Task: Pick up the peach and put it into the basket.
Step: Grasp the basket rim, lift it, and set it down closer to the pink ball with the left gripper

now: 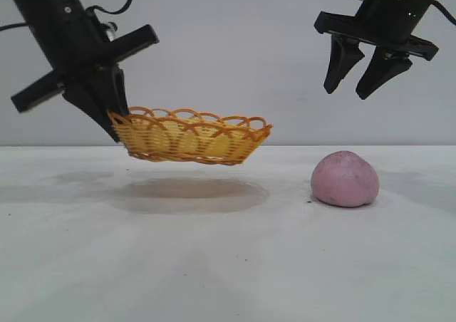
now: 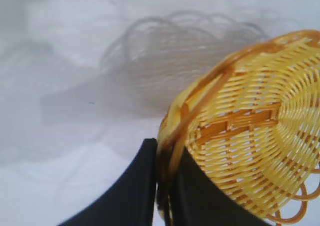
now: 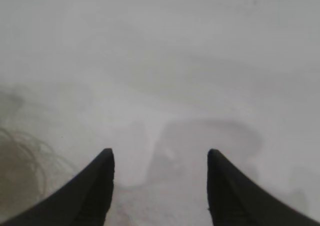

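So the left gripper (image 1: 114,119) is clamped tight on the rim of the basket (image 1: 192,138), holding it tilted in the air above the table (image 1: 214,265). The peach (image 1: 345,179) sits on the table off to the basket's right, well apart. The right gripper (image 1: 360,80) hangs above the peach, half open and empty.

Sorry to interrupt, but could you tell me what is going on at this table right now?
The left gripper is shut on the rim of the wicker basket and holds it in the air above the table, with its shadow beneath. The peach sits untouched on the table. The right gripper hangs open above the peach, holding nothing.
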